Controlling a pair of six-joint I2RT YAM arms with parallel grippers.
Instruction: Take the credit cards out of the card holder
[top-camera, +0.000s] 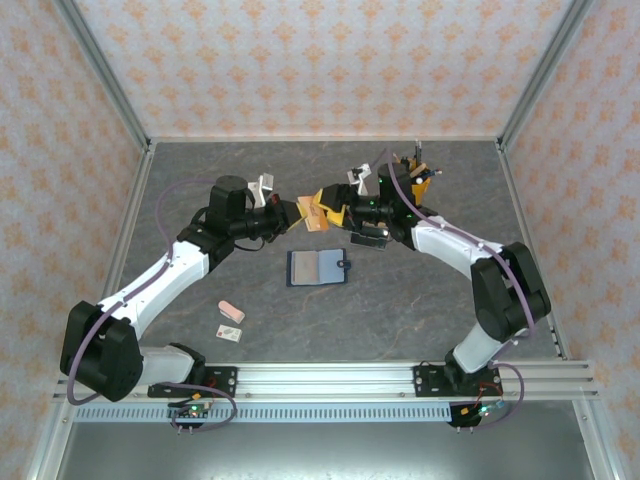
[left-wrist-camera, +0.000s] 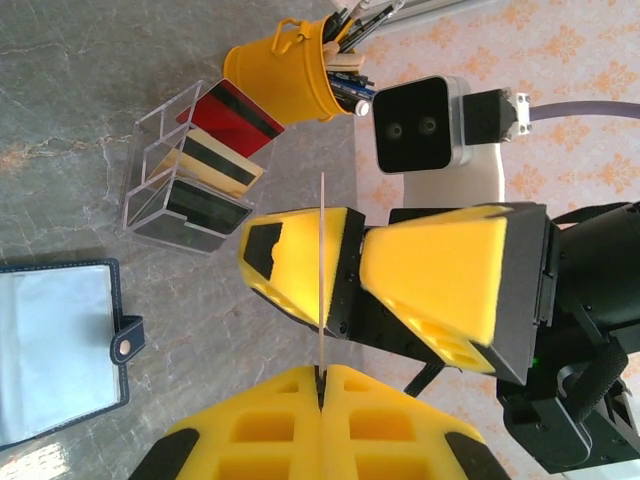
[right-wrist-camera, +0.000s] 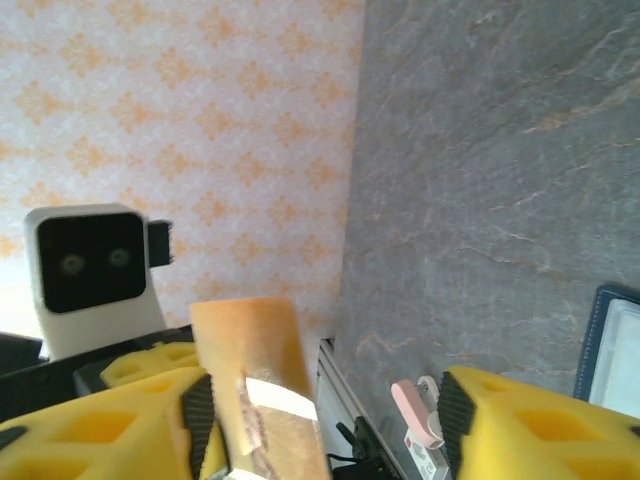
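The card holder (top-camera: 319, 267) lies open on the table, dark navy with greyish pockets, also in the left wrist view (left-wrist-camera: 60, 350). Above it my two grippers meet. My left gripper (top-camera: 298, 213) (left-wrist-camera: 322, 375) is shut on the lower edge of a tan-orange credit card (top-camera: 318, 212), which stands edge-on in its wrist view (left-wrist-camera: 322, 250). My right gripper (top-camera: 338, 212) (right-wrist-camera: 325, 395) is open around that card (right-wrist-camera: 255, 380). The card lies against one of its fingers (left-wrist-camera: 290, 260), and the other finger (right-wrist-camera: 540, 430) stands well apart.
A clear tray (left-wrist-camera: 150, 185) holding several cards stands to the right of the grippers, next to a yellow bucket of pens (left-wrist-camera: 285, 70) (top-camera: 420, 170). A pink eraser-like block (top-camera: 231, 311) and a small white card (top-camera: 230, 333) lie near the left arm.
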